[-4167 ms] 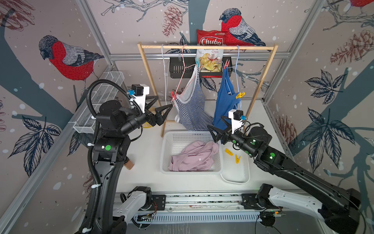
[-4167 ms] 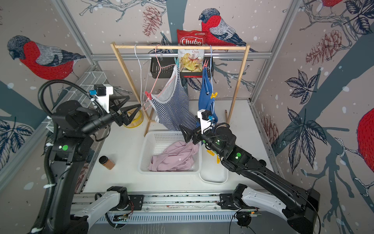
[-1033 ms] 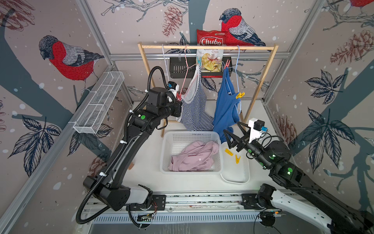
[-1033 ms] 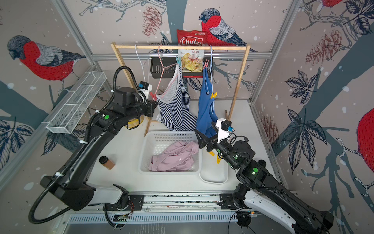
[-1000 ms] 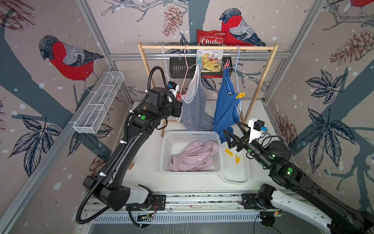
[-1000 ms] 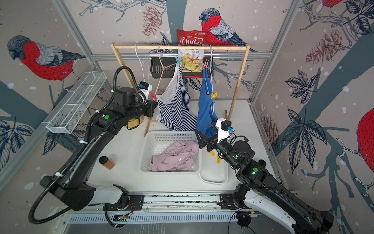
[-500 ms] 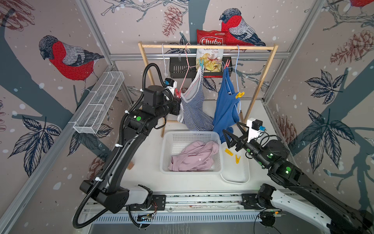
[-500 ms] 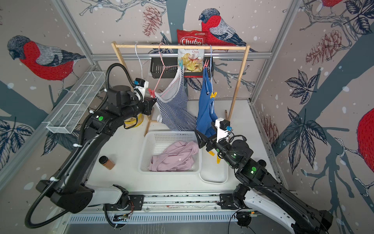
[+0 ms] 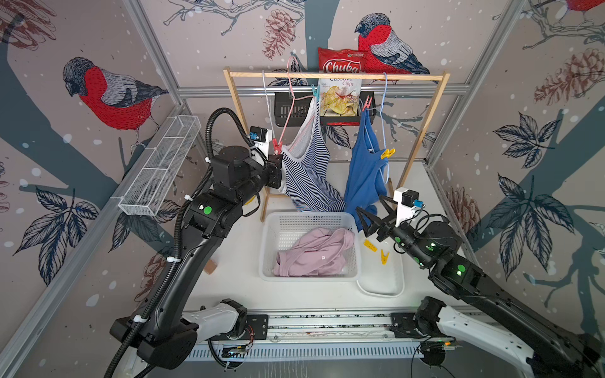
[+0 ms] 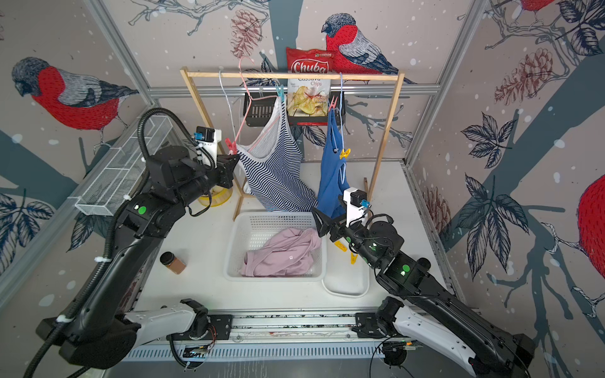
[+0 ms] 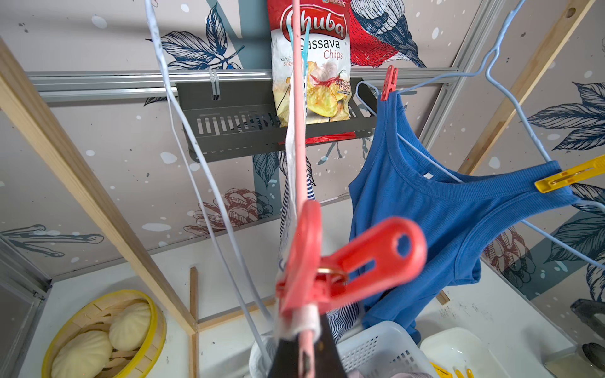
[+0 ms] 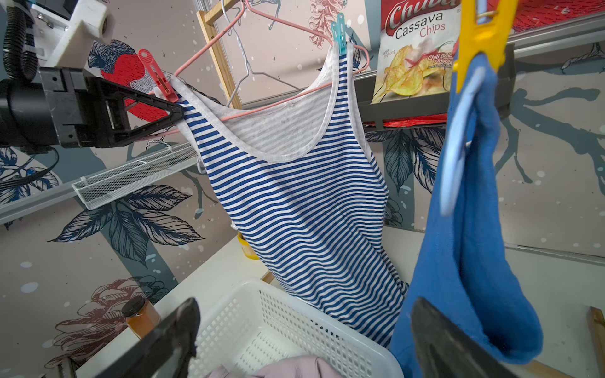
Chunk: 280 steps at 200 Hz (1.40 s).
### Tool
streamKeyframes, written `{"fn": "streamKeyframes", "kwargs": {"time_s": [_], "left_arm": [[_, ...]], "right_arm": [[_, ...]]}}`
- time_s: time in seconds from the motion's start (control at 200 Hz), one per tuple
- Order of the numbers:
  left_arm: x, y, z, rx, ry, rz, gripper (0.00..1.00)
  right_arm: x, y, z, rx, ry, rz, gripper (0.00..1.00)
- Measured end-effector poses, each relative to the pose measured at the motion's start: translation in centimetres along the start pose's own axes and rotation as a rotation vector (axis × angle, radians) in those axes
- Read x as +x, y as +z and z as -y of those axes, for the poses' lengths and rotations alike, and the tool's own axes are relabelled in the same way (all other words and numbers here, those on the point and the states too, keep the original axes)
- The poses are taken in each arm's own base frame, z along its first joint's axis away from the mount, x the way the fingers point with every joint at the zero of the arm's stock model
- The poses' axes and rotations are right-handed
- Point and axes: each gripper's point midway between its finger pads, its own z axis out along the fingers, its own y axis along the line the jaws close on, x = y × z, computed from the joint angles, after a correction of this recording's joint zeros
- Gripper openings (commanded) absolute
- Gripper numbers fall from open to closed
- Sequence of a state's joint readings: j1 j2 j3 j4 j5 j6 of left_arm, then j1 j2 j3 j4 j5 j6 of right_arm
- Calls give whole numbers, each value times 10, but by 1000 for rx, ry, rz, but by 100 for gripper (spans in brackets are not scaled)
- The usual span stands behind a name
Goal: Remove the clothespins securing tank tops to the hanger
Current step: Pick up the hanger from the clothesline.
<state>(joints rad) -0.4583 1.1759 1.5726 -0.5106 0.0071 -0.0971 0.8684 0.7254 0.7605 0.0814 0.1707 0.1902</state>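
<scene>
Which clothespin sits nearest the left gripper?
The red clothespin on the striped top, just above the left fingers gripping the hanger; the other red one holds the blue top.

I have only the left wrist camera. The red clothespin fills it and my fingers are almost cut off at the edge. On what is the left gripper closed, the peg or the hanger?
Observer: In the right wrist view the left gripper is shut on the pink hanger just under the red clothespin, not on the peg.
Operator: And the other arm?
Observer: The right gripper is open and empty, beside the white basket, near the blue top's hem.
Operator: Is the other strap pinned too?
Observer: Yes, a teal clothespin pins the striped top's other strap to that hanger.
</scene>
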Motion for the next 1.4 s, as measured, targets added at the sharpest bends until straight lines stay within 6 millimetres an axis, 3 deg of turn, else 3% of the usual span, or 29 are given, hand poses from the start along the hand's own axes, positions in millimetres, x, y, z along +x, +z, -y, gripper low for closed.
{"fn": "streamKeyframes", "kwargs": {"time_s": [0.68, 0.876, 1.111, 1.401], "left_arm": [[20, -93, 29, 180, 79, 99, 0], [-5, -127, 36, 213, 91, 187, 0], [-30, -153, 44, 251, 79, 255, 0], [-76, -199, 57, 308, 103, 382, 0]], "right_arm": [[-12, 21, -21, -87, 45, -6, 100], [-18, 27, -25, -98, 47, -3, 100], [-22, 29, -27, -94, 51, 2, 100], [-17, 34, -19, -49, 50, 2, 100]]}}
